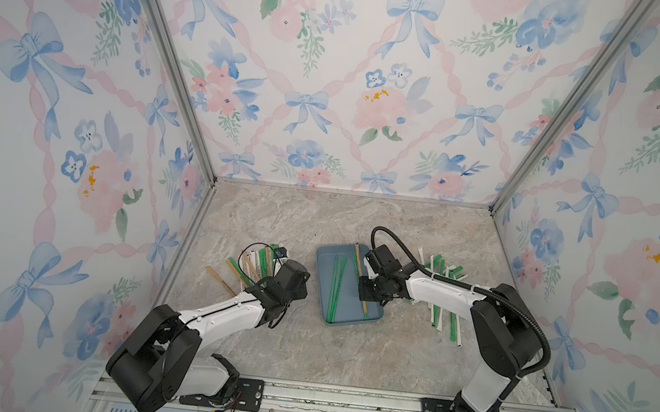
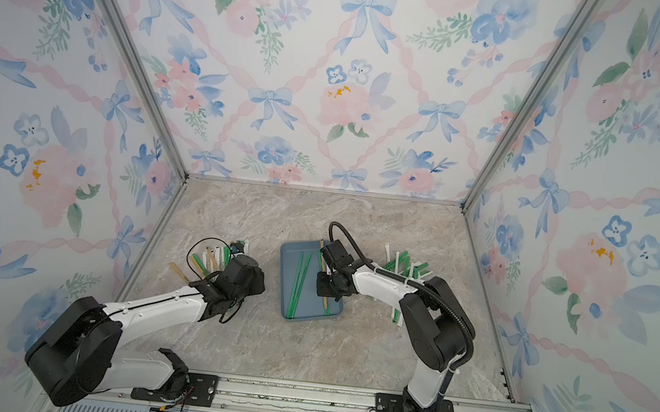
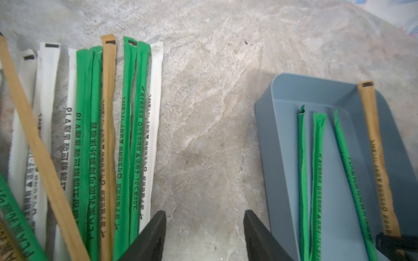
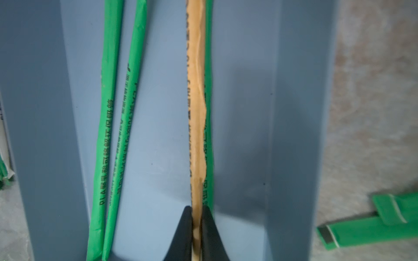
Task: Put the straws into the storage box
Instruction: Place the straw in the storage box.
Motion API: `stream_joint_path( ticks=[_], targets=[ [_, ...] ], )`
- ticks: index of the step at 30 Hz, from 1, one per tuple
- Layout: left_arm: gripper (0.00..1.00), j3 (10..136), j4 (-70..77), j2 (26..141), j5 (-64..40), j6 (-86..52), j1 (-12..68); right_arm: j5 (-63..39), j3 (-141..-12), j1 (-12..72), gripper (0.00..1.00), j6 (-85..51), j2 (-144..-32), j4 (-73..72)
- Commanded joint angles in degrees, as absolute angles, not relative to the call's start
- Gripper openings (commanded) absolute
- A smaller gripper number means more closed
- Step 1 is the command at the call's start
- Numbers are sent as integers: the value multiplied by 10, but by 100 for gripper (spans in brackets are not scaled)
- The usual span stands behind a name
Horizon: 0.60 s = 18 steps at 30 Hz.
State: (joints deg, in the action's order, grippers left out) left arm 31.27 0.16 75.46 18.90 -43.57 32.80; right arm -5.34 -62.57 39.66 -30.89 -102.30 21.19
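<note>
Counting in a top view: three green straws (image 1: 332, 286) in storage box (image 1: 324, 261); two piles (image 1: 260, 258) wait on table (image 1: 304, 359). L wrist: left jaws apart, empty, beside a pile. R wrist: my right jaws clamp tan straw (image 4: 196, 113) over box. Est. mostly undone.

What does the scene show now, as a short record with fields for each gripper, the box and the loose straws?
Right gripper: shut on the tan straw, over the storage box
Left gripper: open, empty, above bare table
Inside box: three green straws lying flat
Outside box: left straw pile; right straw pile
</note>
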Motion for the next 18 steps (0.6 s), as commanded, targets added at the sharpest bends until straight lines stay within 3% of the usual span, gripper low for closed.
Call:
stream_joint_path(
  ticks=[1, 18],
  targets=[
    [57, 330, -2, 778, 174, -419, 321, -41, -640, 407, 12, -306, -1023, 230],
    [54, 356, -21, 824, 201, -405, 295, -38, -620, 418, 11, -317, -995, 285]
  ],
)
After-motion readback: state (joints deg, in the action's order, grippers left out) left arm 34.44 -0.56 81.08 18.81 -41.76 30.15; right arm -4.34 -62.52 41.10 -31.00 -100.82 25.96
